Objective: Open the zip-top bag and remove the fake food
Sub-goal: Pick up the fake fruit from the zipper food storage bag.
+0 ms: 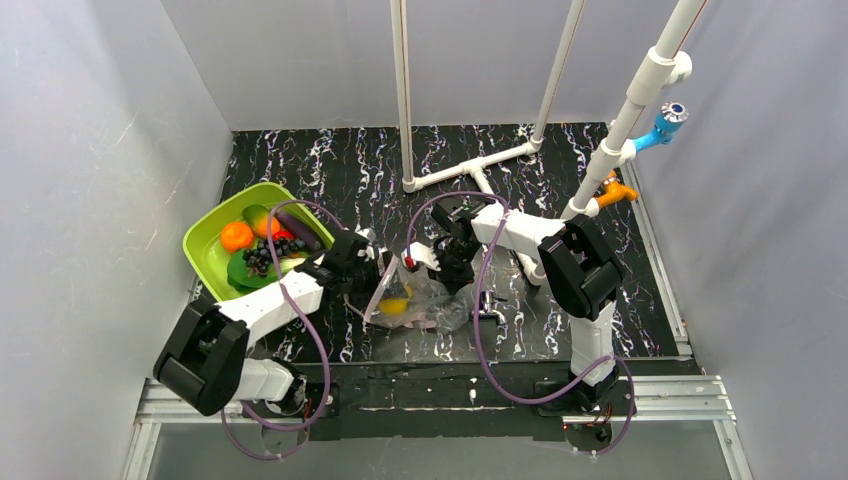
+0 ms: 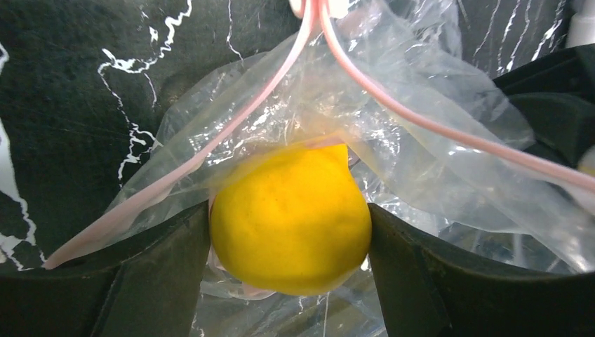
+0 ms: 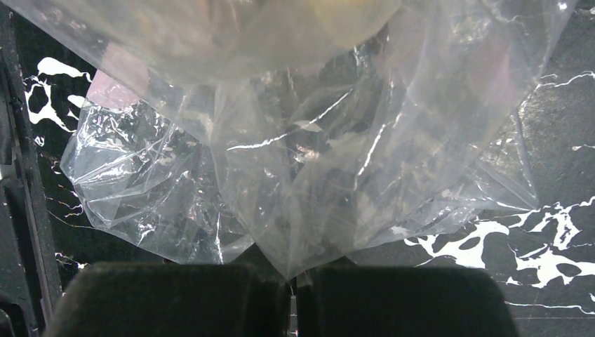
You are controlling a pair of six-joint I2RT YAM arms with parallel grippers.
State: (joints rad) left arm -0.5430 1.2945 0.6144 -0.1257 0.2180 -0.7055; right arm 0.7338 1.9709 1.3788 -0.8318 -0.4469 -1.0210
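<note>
zip-top bag (image 2: pixel 421 91) over lemon's (image 2: pixel 291 225) upper edge

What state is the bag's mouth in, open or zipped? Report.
Open: pink zip strips on the bag spread apart in a V, the lemon between them.

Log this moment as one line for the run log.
right hand: pinching zip-top bag | left hand: gripping lemon at bag's open mouth | green tray: other fake food

- One zip-top bag (image 1: pixel 432 300), centre of the frame.
- One lemon (image 2: pixel 291 217).
- One lime-green tray (image 1: pixel 203 258), left of the frame.
- One orange (image 1: pixel 237 236) and one eggplant (image 1: pixel 299 229); the tray's other foods are too crowded to count.
- Two grippers: left gripper (image 1: pixel 372 268), right gripper (image 1: pixel 455 268).
</note>
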